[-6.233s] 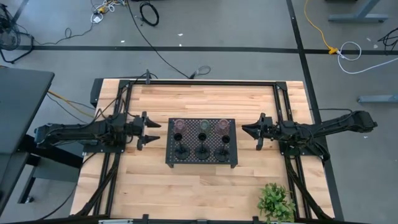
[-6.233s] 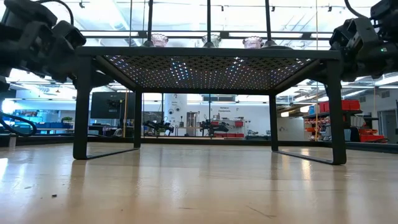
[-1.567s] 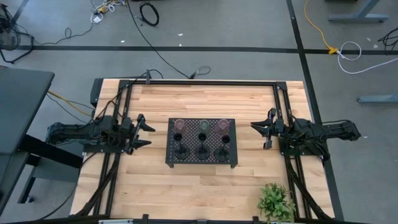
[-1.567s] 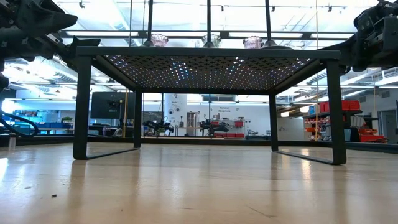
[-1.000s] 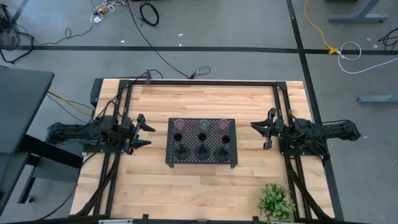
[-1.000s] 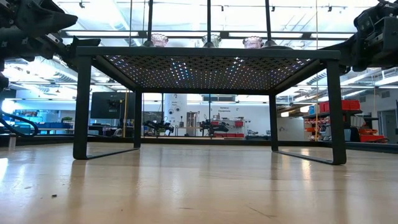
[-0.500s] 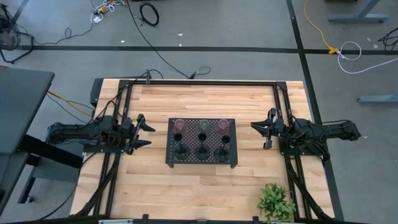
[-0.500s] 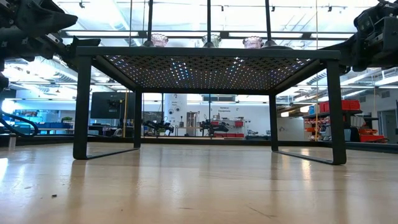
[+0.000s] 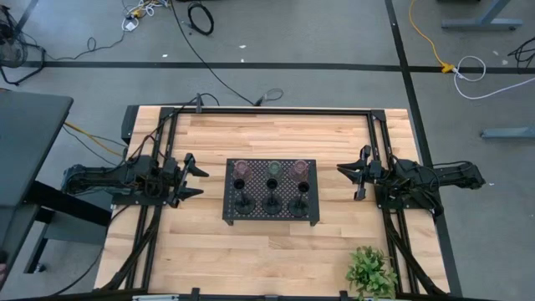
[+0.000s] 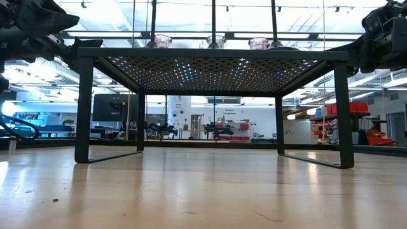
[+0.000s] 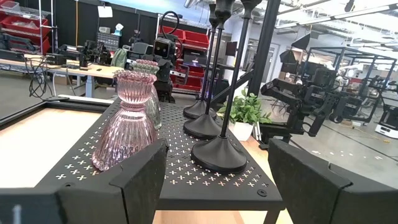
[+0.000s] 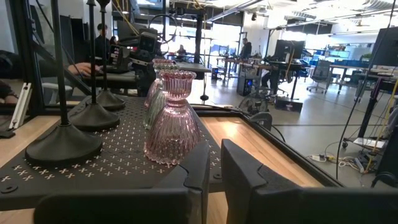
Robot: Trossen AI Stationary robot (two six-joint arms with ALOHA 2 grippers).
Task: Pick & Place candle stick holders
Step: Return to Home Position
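Note:
Six candle stick holders stand on the black perforated tray (image 9: 228, 209). Three glass ones stand in the far row, pinkish (image 9: 241, 168), pale green (image 9: 272, 168) and pinkish (image 9: 298, 168). Three black ones stand in the near row (image 9: 239, 201) (image 9: 272, 202) (image 9: 298, 203). My left gripper (image 9: 191, 178) is open and empty, left of the tray; its wrist view shows the left pink glass (image 11: 127, 124) and a black base (image 11: 217, 154). My right gripper (image 9: 353, 177) is shut and empty, right of the tray, facing the right pink glass (image 12: 173, 118).
A small leafy plant (image 9: 370, 272) stands at the table's near right corner. The tray stands on legs (image 10: 83, 108) above the wooden table. Bare table lies between each gripper and the tray, and along the near and far edges. People sit beyond the table (image 12: 102, 37).

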